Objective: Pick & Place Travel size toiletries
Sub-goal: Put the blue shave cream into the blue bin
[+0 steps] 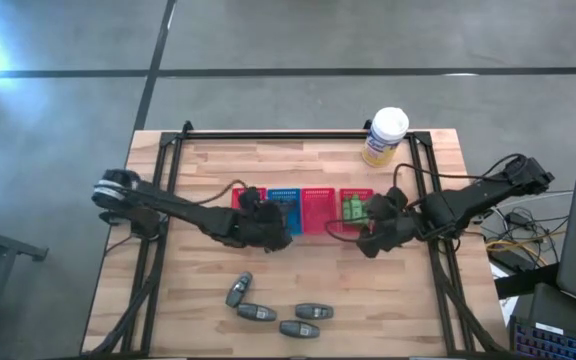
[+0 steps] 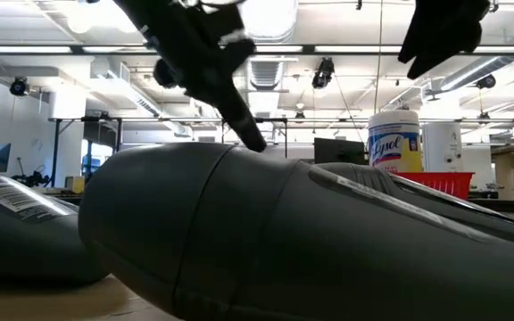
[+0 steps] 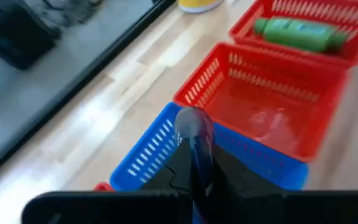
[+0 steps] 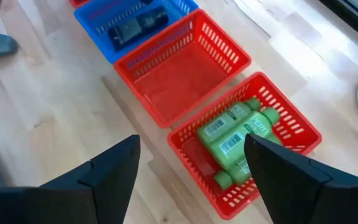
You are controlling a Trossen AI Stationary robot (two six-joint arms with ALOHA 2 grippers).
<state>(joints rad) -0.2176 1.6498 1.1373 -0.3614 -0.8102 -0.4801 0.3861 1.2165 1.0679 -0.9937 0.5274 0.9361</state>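
Already 3 green bottles [image 4: 238, 144] fill a red basket [image 4: 305, 134]; 4 grey bottles [image 1: 257, 313] remain on the table [image 1: 198, 300]. Left gripper [image 3: 194, 134] clamps a razor [image 3: 193, 121] over the blue basket [image 3: 143, 155]; right gripper [image 4: 191, 165] gapes empty.

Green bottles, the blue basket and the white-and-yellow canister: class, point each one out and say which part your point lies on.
green bottles [image 4: 236, 142]: right wrist view, label of the middle bottle.
blue basket [image 3: 143, 154]: left wrist view, its mesh wall.
white-and-yellow canister [image 1: 388, 124]: high view, its white lid.

left claw [image 3: 194, 155] clamped, right claw [image 4: 191, 180] agape
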